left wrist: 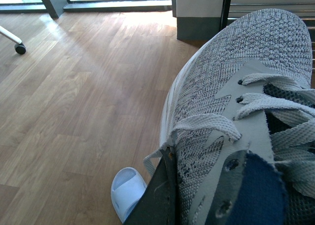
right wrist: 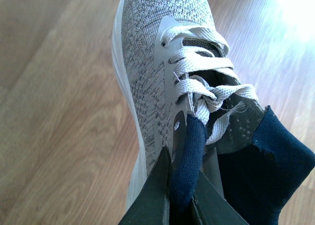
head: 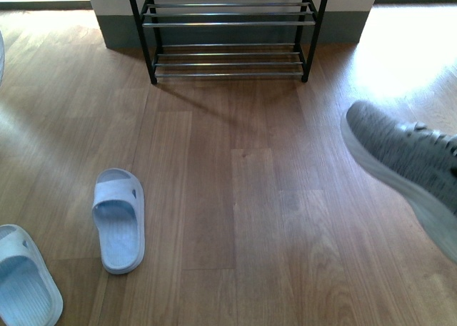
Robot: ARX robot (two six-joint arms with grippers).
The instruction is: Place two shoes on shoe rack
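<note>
My left gripper is shut on one grey sneaker at its lace side; one dark finger shows outside the knit, the other is hidden. The toe points toward the shoe rack. My right gripper is shut on the navy collar of the other grey sneaker, held above bare floor. In the front view a grey sneaker juts in from the right edge, and the shoe rack stands against the far wall. Neither gripper shows there.
Two pale blue slippers lie on the wood floor at the near left. One slipper also shows under the left gripper. A chair caster stands far left. Bright windows flank the wall behind the rack.
</note>
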